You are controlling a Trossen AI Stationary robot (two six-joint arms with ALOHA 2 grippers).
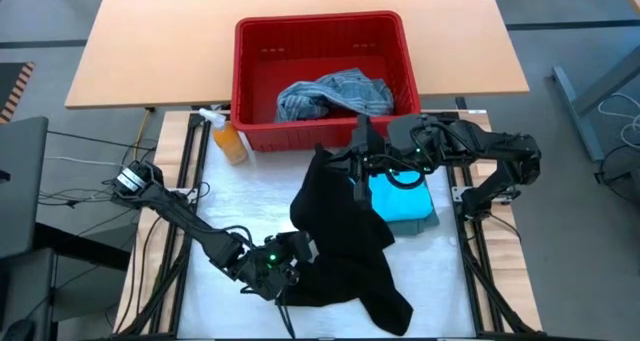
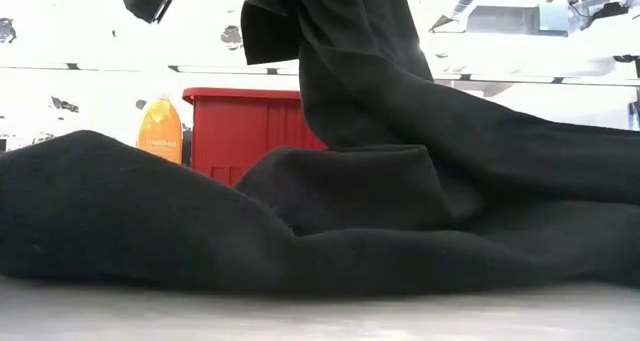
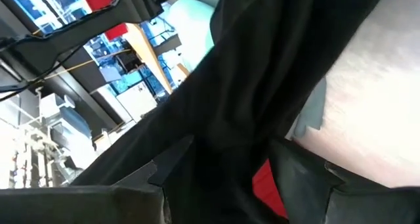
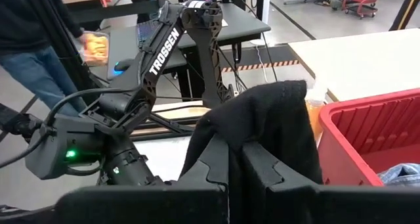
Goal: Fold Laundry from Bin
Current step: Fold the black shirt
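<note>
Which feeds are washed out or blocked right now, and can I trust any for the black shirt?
Low view: room behind blown out white, black shirt spanning the frame's width, its folds visible. Left wrist view: cloth against the lens, blurred. Right wrist view: evenly lit; right tool shut on the shirt. High view: clearest overall, though the shirt's folds barely read.

Black garment (image 1: 345, 246) blocks mid-table; its left side (image 1: 240, 196) seems clear.

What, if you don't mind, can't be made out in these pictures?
- High view: left gripper fingertips, under the black garment.
- High view: the left edge of the turquoise garment, under the black garment.
- Low view: most of the bin, behind the same cloth.
</note>
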